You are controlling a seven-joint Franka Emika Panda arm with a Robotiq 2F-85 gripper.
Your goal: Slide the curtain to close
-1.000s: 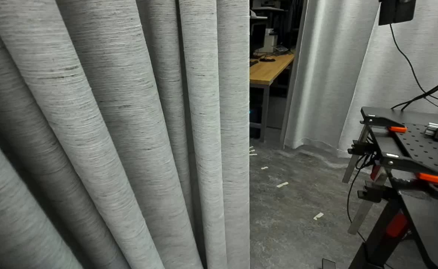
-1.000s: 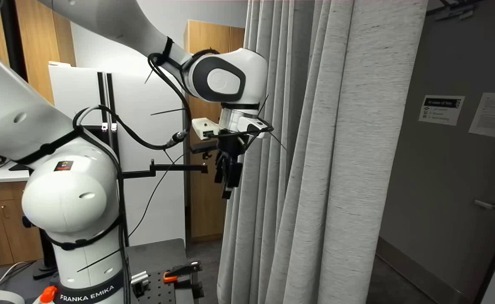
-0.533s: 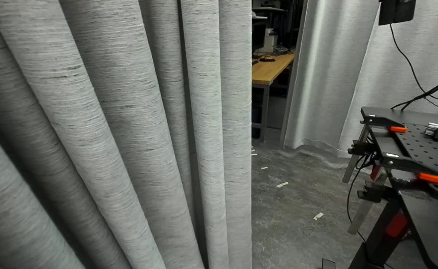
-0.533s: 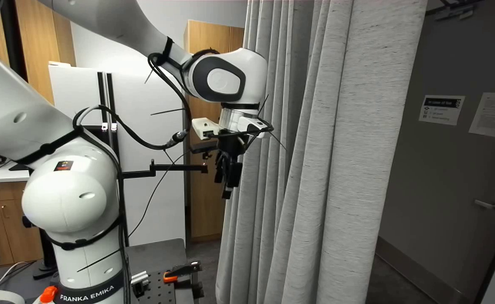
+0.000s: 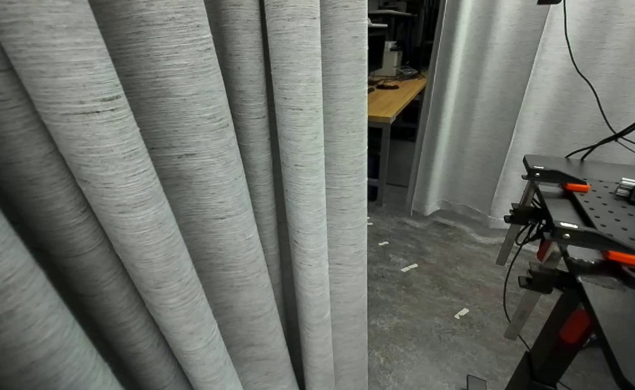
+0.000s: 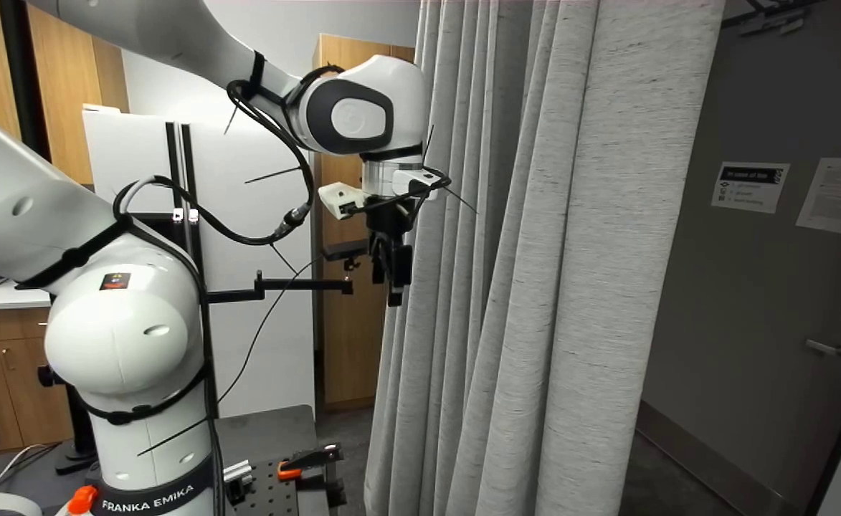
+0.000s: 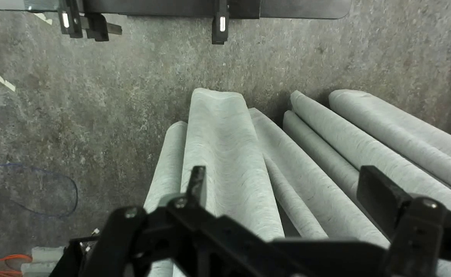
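Two black fingers (image 7: 381, 200) of the gripper (image 7: 287, 188), spread wide apart, hang near the light grey curtain (image 6: 556, 251) before me.

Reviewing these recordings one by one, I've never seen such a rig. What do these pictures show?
This is a white, jointed robot arm ending in a black two-fingered claw. Two pictures come from cameras outside the robot; the third is the wrist view, looking down past the claw. The light grey woven fabric curtain, with deep vertical folds, shows in all three; the job is to slide it closed. In an exterior view, a black table carries a perforated black plate and black clamps with orange handles. In the wrist view, the claw stands open, and nothing appears held.
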